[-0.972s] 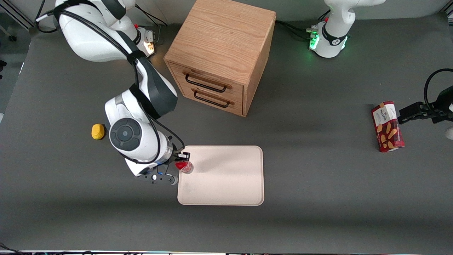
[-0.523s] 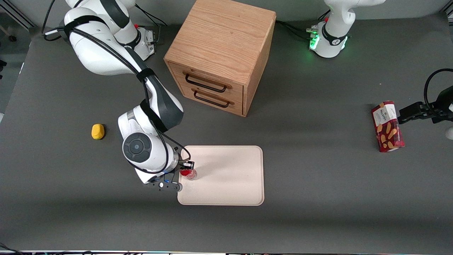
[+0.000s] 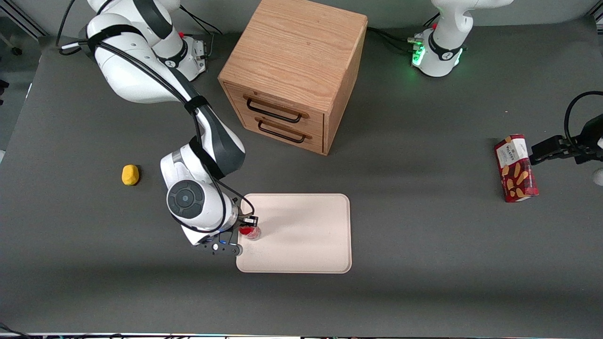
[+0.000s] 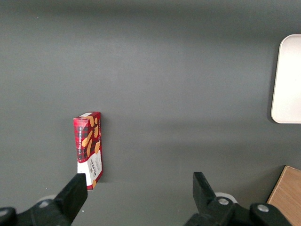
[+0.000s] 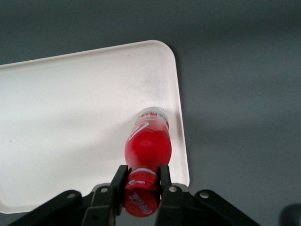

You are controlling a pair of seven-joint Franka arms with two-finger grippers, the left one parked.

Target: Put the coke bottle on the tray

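Item: coke bottle (image 5: 147, 143), small, red, red-capped. It is held upright by the neck, just under the cap, by the gripper (image 5: 141, 181), whose fingers are clamped on it. The clear base is seen over the tray (image 3: 301, 235), just inside the tray's rim at the working arm's end; whether the base is touching the surface cannot be told. The neck hold is judged to suit lowering straight down, and the spot near the edge to be simply the first part of the tray reached.

Writing: white script is seen on the bottle body and on the cap, too foreshortened to be read.

Other stock on the tabletop (image 3: 424, 282): a wooden drawer cabinet (image 3: 294, 70) with two black handles, farther from the front camera than the tray; a yellow lemon-like object (image 3: 130, 174) toward the working arm's end; a red snack box (image 3: 515, 168) toward the parked arm's end, its label lettering appearing to read "WALKERS".

Status: release is judged still to be done.
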